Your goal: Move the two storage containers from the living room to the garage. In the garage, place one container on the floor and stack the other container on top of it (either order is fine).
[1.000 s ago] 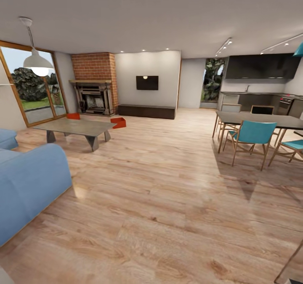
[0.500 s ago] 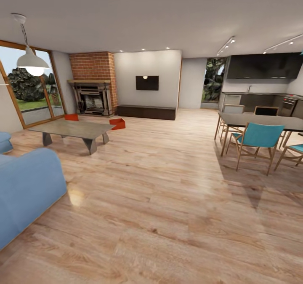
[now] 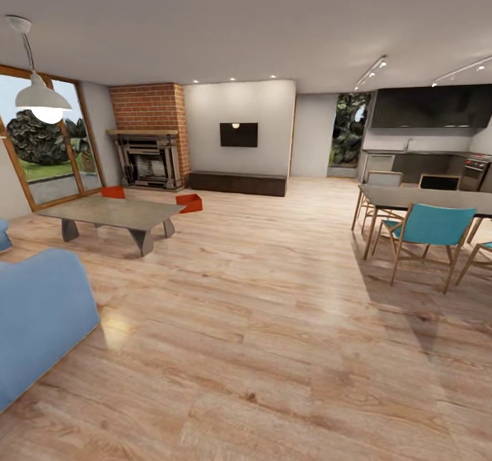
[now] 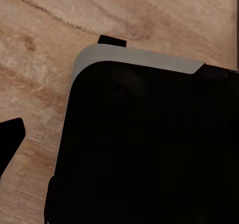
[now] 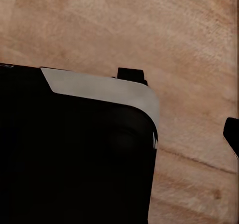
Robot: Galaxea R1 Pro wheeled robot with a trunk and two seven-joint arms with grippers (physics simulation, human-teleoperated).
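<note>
The head view looks across the living room (image 3: 260, 297), a wide stretch of light wood plank floor running to a far wall with a red brick fireplace (image 3: 149, 139) at the far left, a black wall TV (image 3: 238, 134) beside it and a long low dark cabinet (image 3: 238, 182) under the TV. The two storage containers sit on the planks far off on the left, in front of the fireplace: one (image 3: 189, 202) lies just past the right end of a low grey coffee table (image 3: 113, 213), the other (image 3: 113, 191) shows partly behind the table's far edge, and the two are apart from each other. A blue sofa (image 3: 37, 314) fills the near left, a white pendant lamp (image 3: 43, 98) hangs above it, and a dining table (image 3: 427, 200) with teal chairs (image 3: 427, 232) stands at the right before a dark kitchen. Each wrist view looks down on a black, grey-edged part of the robot's body over the wood floor; a dark tip shows at the edge in each, the left gripper (image 4: 10, 142) and the right gripper (image 5: 231, 134), but whether either is wide or narrow cannot be told.
</note>
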